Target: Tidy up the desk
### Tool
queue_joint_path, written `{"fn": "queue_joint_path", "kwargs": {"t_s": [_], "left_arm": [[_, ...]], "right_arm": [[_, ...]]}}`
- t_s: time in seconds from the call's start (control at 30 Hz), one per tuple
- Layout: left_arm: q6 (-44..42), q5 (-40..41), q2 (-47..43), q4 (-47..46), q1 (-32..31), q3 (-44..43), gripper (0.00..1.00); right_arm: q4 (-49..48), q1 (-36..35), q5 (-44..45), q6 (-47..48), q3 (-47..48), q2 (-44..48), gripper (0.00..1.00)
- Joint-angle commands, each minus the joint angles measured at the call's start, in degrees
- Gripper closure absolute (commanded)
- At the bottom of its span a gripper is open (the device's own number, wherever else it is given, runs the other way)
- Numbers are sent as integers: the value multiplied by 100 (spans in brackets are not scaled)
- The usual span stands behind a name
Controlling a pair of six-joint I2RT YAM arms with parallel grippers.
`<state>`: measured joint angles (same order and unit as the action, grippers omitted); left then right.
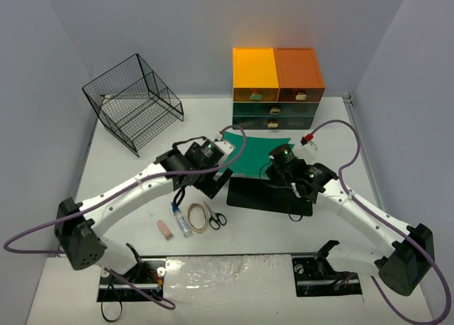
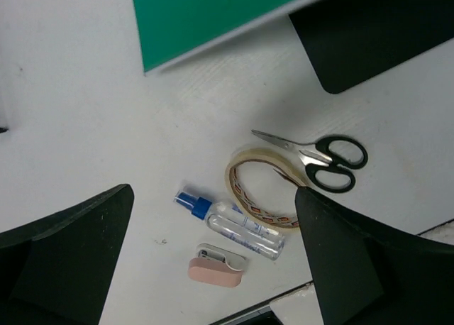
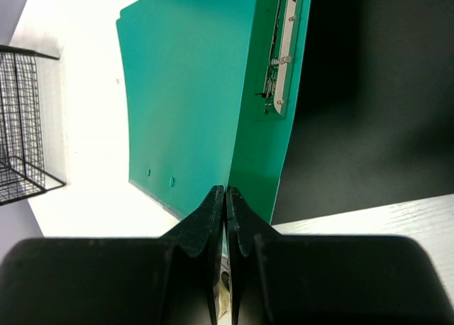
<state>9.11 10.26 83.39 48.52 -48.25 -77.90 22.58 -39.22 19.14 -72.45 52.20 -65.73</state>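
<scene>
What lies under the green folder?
Only the white desk shows around the green folder; its near edge meets a black mat. Anything beneath is covered.

Plain pale grey walls [image 1: 184,20] are enclosing the workspace at the rear and on both sides. A drawer unit [image 1: 277,106] with an orange top is standing against the rear wall. Even light is casting soft shadows.
</scene>
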Motion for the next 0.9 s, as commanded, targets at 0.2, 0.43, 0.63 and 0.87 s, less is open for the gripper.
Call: {"fn": "queue_joint_path", "kwargs": {"t_s": [0.2, 0.43, 0.63, 0.87], "left_arm": [[-587, 1452, -1782, -1947, -993, 1357, 3], [-1313, 1672, -1634, -3031, -1204, 1786, 3], [-1881, 1933, -1240, -3818, -1518, 2053, 3], [-2340, 2314, -630, -4727, -1796, 2103, 3]], "right_arm": [[423, 20, -359, 248, 1434, -777, 100], [799, 151, -744, 213, 2074, -1082, 100], [1055, 217, -932, 227, 2531, -1288, 100], [1220, 248, -1039, 189, 2736, -1379, 100]]}}
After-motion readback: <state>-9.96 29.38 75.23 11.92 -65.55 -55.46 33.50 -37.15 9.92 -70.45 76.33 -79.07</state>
